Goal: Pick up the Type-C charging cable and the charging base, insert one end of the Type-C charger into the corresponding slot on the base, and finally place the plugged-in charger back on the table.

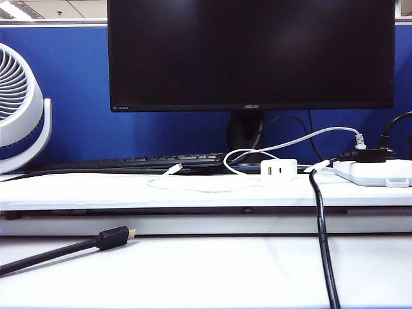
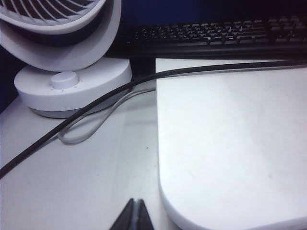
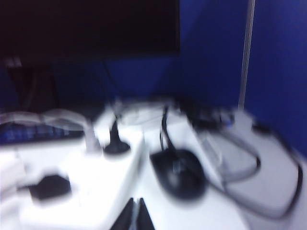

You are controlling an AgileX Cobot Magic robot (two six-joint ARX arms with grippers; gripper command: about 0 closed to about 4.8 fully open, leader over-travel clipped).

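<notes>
In the outside view your charging base (image 1: 279, 170) sits near the counter (image 1: 96, 192) back edge, the Type-C charging cable (image 1: 193, 187) beside it. Your left gripper (image 2: 135, 215) shows jaws together, far off. Your right gripper (image 3: 136, 215), jaws together, seems nearer.

A small white boxy charging base (image 1: 279, 170) shows a green port; beside it lies a thin white charging cable (image 1: 193, 185). Behind it stands a black flat monitor (image 1: 251, 51) against a blue partition wall (image 1: 77, 96).
</notes>
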